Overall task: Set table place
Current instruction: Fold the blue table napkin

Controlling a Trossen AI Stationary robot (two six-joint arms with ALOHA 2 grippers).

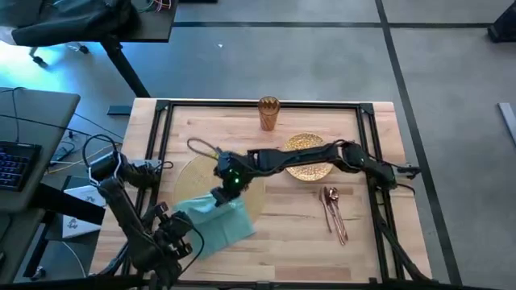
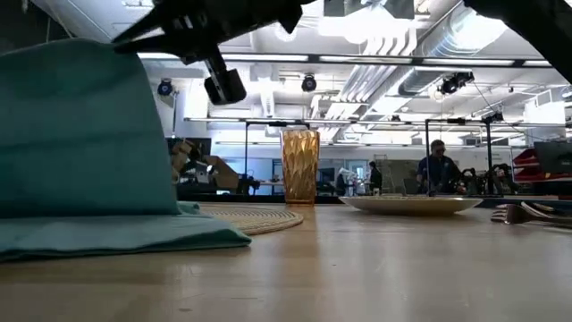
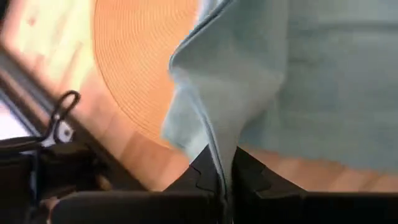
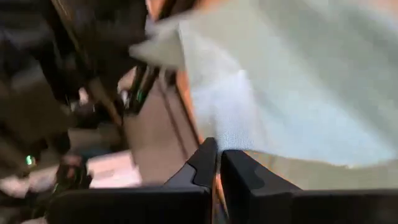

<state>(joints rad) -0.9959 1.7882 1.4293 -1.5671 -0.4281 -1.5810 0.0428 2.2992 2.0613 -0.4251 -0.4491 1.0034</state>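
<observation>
High view: both tools, left [image 1: 196, 216] and right [image 1: 216, 196], pinch the soft, draped teal napkin [image 1: 219, 225].

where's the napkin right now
In the high view the napkin lies front-left on the table, overlapping the placemat, pinched by both the left gripper and right gripper.

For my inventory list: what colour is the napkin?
Teal; the napkin shows best in the high view.
</observation>
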